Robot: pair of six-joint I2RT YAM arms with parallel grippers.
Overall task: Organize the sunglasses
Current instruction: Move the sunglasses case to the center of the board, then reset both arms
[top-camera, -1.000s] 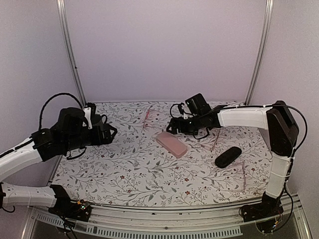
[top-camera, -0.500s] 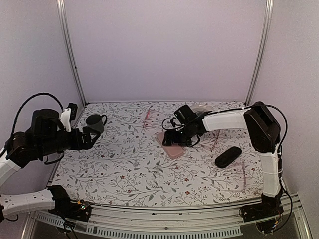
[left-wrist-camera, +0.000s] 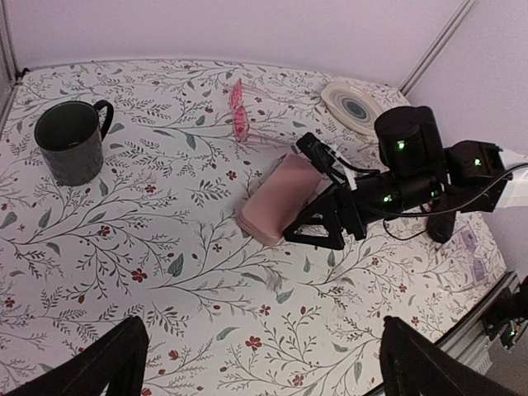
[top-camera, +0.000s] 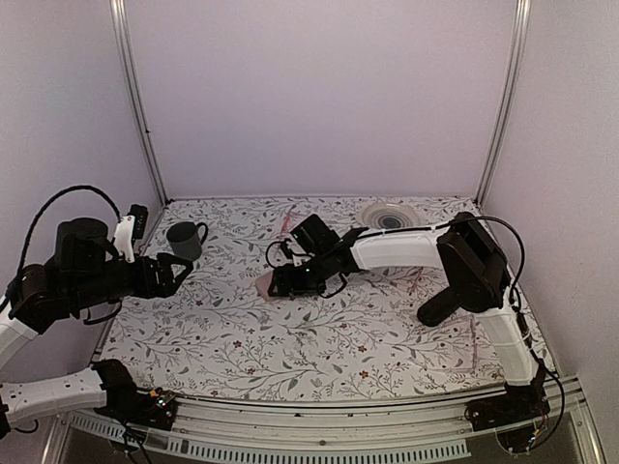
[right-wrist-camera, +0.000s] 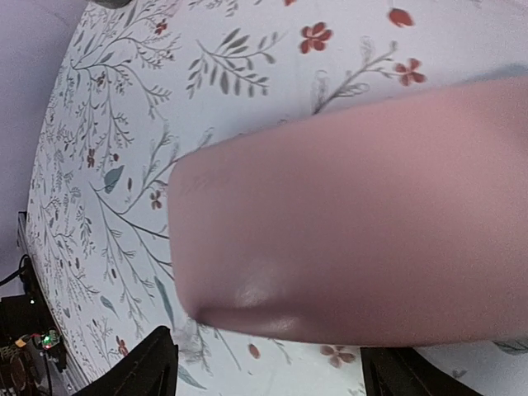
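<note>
I cannot make out the black wire sunglasses in any view. My right gripper (top-camera: 288, 281) is open and reaches left across the table, its jaws against the long side of a pink hard case (top-camera: 267, 284). The left wrist view shows that gripper (left-wrist-camera: 322, 227) beside the case (left-wrist-camera: 279, 200). In the right wrist view the case (right-wrist-camera: 355, 214) fills the frame just ahead of the open gripper (right-wrist-camera: 268, 363). My left gripper (top-camera: 174, 271) is open and empty, held above the left of the table (left-wrist-camera: 264, 363).
A dark mug (top-camera: 184, 239) stands at the back left. Pink-red glasses (top-camera: 288, 224) lie near the back wall. A white plate (top-camera: 390, 216) sits at the back right. A black oval case (top-camera: 440, 304) lies right of centre, and pale glasses (top-camera: 474, 343) near the right edge.
My right gripper swept left from the back middle, and the pink case shifted left with it. My left arm drew back to the left, uncovering the mug.
</note>
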